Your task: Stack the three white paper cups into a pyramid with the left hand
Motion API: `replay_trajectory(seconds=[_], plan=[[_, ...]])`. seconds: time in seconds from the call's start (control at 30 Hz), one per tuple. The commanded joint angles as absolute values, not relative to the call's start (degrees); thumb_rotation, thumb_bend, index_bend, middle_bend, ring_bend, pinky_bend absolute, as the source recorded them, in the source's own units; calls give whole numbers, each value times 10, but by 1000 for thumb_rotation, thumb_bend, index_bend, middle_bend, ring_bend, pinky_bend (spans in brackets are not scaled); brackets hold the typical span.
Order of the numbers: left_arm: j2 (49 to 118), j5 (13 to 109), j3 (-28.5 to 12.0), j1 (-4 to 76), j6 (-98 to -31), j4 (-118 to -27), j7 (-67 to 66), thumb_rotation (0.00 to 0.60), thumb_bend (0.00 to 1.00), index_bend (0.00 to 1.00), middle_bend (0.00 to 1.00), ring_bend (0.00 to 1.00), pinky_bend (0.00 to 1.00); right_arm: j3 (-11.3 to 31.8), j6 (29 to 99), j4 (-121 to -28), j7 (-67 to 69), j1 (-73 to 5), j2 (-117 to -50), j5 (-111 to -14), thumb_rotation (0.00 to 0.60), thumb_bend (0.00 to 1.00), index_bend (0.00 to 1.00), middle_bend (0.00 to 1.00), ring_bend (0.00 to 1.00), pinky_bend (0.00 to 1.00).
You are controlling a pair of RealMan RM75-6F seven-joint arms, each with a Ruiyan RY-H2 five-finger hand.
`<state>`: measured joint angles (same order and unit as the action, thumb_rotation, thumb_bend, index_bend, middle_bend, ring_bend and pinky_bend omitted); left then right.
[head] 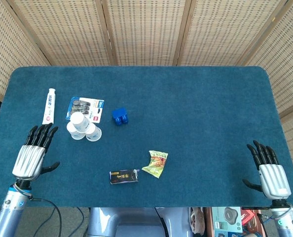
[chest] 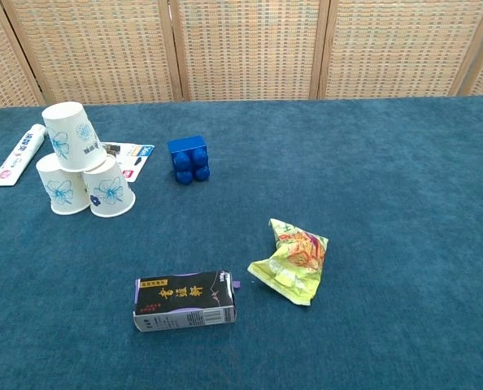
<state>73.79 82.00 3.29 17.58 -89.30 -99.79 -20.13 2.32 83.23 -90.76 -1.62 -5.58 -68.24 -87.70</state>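
Observation:
Three white paper cups with blue flower prints stand upside down in a pyramid at the table's left: two side by side (chest: pixel 58 186) (chest: pixel 109 187) and a third cup (chest: pixel 71 136) resting on them, slightly tilted. The stack (head: pixel 82 126) also shows in the head view. My left hand (head: pixel 32 154) hangs open near the front left edge, well clear of the cups, holding nothing. My right hand (head: pixel 269 170) is open at the front right corner. Neither hand shows in the chest view.
A blue block (chest: pixel 189 159) sits right of the cups. A printed card (head: pixel 86 107) and a white tube (head: pixel 49 105) lie behind them. A black carton (chest: pixel 184 301) and a yellow-green snack bag (chest: pixel 293 260) lie near the front middle.

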Motion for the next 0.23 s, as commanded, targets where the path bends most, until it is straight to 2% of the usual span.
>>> replay_trajectory(seconds=[0.03,0.23], plan=[[804,857,52,124,-939,-913,-169,600,163,0,0,0,0,22,833,-906,-20,-57,-685,-880,600,0,0,0,0,0],[816,869,54,109,-934,-884,-160,600,163,0,0,0,0,23,836,-906,-24,-55,-687,-879,600,0,0,0,0,0]])
